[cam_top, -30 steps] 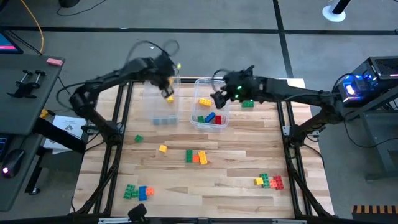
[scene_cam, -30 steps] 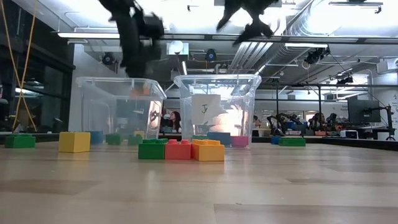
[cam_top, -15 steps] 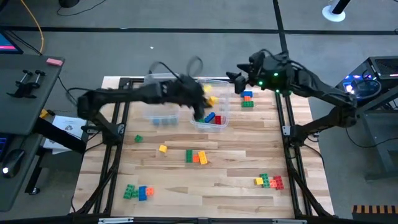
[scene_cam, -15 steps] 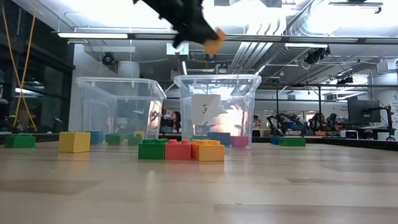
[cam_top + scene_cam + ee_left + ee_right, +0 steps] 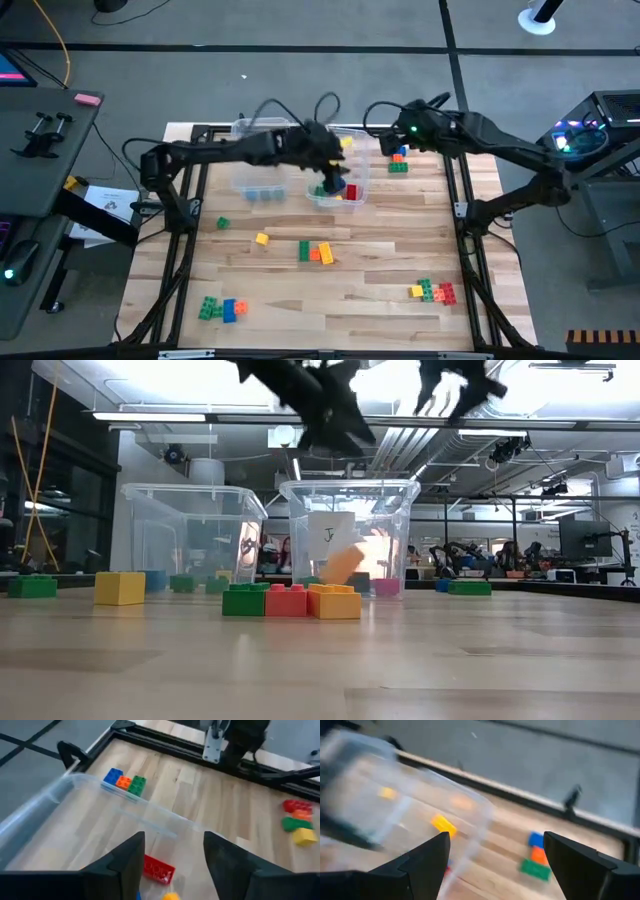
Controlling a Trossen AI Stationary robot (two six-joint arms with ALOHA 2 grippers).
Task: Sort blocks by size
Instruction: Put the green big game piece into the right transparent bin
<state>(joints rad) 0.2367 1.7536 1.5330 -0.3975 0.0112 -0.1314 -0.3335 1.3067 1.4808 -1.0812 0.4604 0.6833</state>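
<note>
Blurred orange block (image 5: 343, 563) inside bin (image 5: 400, 510), edges indistinct

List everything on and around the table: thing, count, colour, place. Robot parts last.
Clear bins: two, side by side at the table's far edge, left bin, right bin.
Falling block: one, orange, dropping inside the right bin.
Blocks in right bin: several, red, blue, green, yellow.
Blocks in left bin: a few, blue, green, yellow.
Loose cubes: green, yellow, left of centre.
Centre row: green, orange, yellow, joined.
Near-left cluster: green, orange, blue.
Near-right cluster: yellow, green, red.
Far-right stack: blue, orange, green, beside the right bin.
Left gripper: open, over the right bin.
Right gripper: open, above the far-right stack.
</note>
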